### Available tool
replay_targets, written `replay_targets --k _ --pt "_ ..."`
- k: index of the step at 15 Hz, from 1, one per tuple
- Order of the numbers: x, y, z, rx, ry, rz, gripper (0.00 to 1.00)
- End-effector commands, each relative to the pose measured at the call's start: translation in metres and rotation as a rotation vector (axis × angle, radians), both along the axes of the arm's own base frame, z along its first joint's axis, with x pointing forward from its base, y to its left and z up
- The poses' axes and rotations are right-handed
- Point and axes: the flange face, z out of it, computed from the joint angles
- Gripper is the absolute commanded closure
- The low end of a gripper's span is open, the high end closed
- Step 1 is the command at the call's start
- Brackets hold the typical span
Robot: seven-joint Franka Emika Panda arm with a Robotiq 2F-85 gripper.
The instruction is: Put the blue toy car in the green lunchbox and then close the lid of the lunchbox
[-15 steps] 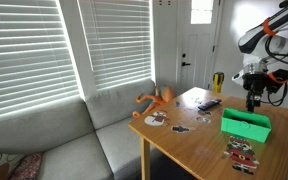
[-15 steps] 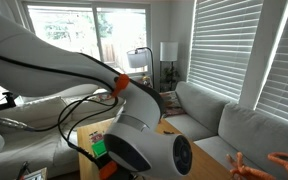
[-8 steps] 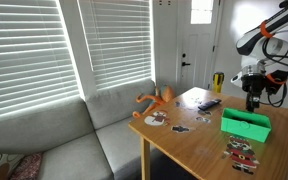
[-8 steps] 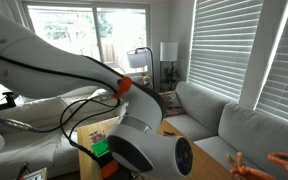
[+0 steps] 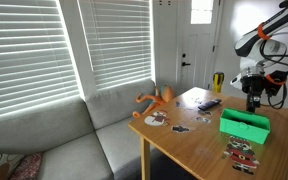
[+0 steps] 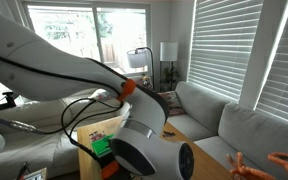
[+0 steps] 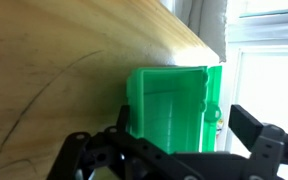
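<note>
The green lunchbox (image 5: 245,124) stands open on the wooden table (image 5: 189,140). In the wrist view the lunchbox (image 7: 169,105) lies straight below me with nothing inside it. Its lid (image 7: 213,98) stands up along the right side. My gripper (image 7: 169,150) is open and empty, with one finger on each side of the box. In an exterior view the gripper (image 5: 252,101) hovers just above the box's far end. A small dark bluish object (image 5: 209,103) lies on the table to the left of the gripper. It is too small to tell if it is the blue toy car.
An orange toy (image 5: 156,99) lies at the table's far corner by the grey sofa (image 5: 74,140). Small flat items lie left of the box (image 5: 180,127) and in front of it (image 5: 242,151). In an exterior view the arm (image 6: 134,130) fills the picture and the green box (image 6: 101,147) peeks out behind it.
The arm has shifted slightly over the box. The lunchbox has shifted slightly too, but the other things have not moved.
</note>
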Motion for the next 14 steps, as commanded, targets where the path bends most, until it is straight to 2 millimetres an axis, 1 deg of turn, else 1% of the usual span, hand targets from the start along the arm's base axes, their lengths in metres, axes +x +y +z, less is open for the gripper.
replay_targets --k 1,6,14 --pt "0.002 -0.007 0.011 0.062 -0.004 -0.026 0.00" --pt "0.002 -0.012 0.024 0.080 -0.022 -0.035 0.00" --pt "0.010 -0.001 0.043 0.111 -0.051 -0.040 0.00"
